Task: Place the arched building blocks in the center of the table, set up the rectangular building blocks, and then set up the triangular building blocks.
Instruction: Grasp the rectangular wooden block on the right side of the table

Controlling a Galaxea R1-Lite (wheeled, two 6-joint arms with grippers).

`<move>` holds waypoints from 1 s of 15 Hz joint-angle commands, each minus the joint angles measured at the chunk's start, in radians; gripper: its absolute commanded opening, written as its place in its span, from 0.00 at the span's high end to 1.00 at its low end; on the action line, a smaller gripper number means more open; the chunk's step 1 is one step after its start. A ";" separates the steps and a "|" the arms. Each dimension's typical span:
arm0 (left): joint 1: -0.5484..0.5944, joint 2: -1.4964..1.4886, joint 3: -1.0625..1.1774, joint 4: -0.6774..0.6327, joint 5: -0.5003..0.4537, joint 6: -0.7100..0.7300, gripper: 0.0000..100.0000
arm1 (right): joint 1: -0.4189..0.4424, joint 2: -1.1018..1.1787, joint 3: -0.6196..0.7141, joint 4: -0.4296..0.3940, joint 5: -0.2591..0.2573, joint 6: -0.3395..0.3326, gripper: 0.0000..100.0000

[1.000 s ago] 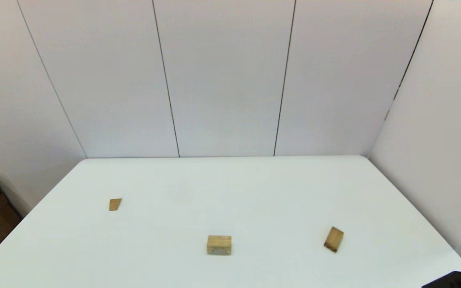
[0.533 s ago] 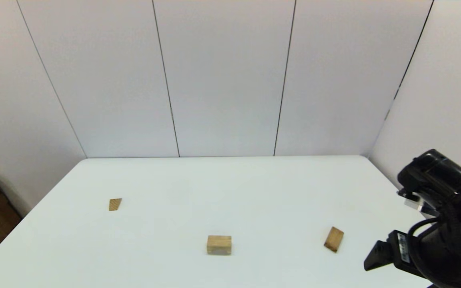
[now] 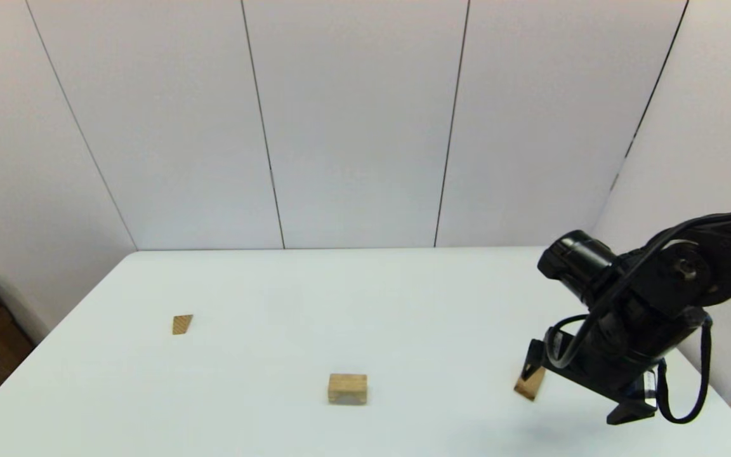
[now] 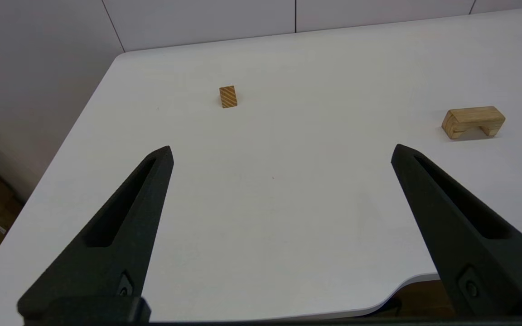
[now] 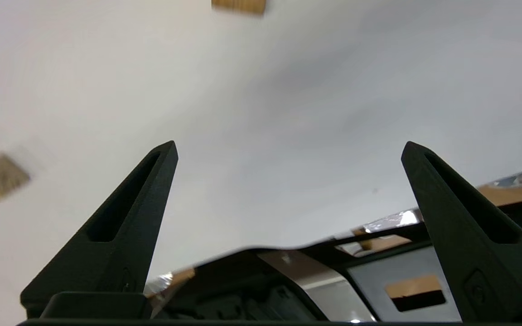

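Three blocks lie apart on the white tabletop (image 3: 403,298): pale notched arched block (image 3: 347,388) near front middle, darker tan slab (image 3: 528,384) at right, small striped wedge (image 3: 182,324) at left. The right tool (image 3: 584,393), fingers spread wide and empty, is angled down just beside the slab. A square, centred approach is advised. The left tool (image 4: 281,154) is parked open.

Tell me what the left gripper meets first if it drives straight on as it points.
Probably the wall behind the table: the open left gripper points almost level, well above the surface, with the triangular block and arched block off to either side.
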 commanded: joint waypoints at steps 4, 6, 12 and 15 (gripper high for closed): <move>0.000 -0.001 0.000 0.001 0.000 0.001 0.00 | -0.054 0.187 -0.078 -0.082 0.003 0.030 0.00; 0.000 -0.001 0.000 0.001 0.000 0.001 0.00 | -0.054 0.225 -0.107 -0.085 0.003 0.032 0.00; 0.000 -0.001 0.000 0.001 0.000 0.001 0.00 | -0.103 0.290 -0.155 -0.107 -0.003 0.025 0.00; 0.000 -0.001 0.000 0.001 0.000 0.001 0.00 | -0.111 0.316 -0.172 -0.108 -0.003 0.024 0.00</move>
